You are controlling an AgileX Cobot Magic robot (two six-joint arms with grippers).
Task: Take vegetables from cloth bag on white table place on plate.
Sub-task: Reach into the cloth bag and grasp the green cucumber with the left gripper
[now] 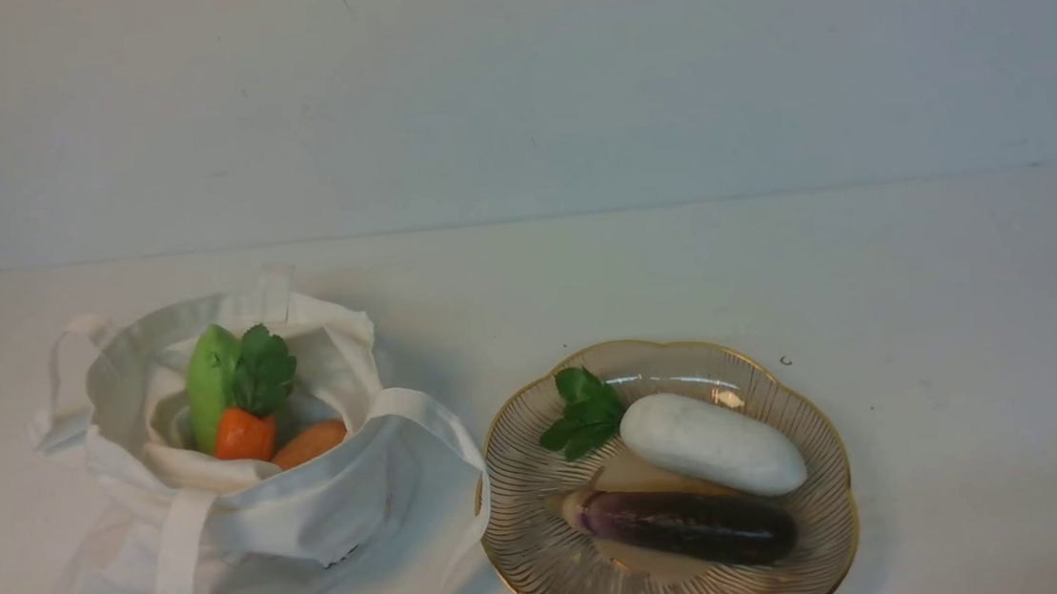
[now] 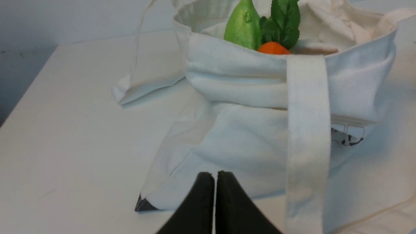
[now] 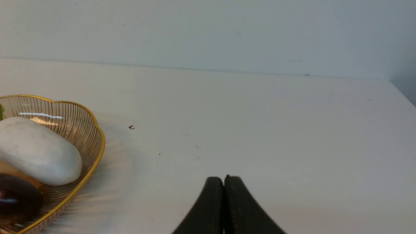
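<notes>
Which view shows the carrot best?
The front view: it looks into the open bag and shows the carrot with its orange body and leaves. The left wrist view shows only its top and leaves above the bag's edge. The right wrist view misses it.

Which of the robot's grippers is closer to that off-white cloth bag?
Left. The left gripper sits just before the off-white cloth bag; the right gripper is over the white table, beyond the gold-rimmed glass plate.

Carrot (image 1: 244, 435), tan veg (image 1: 310, 442) partly hidden in bag (image 1: 318, 516); plate (image 1: 535, 536) edge cropped.
</notes>
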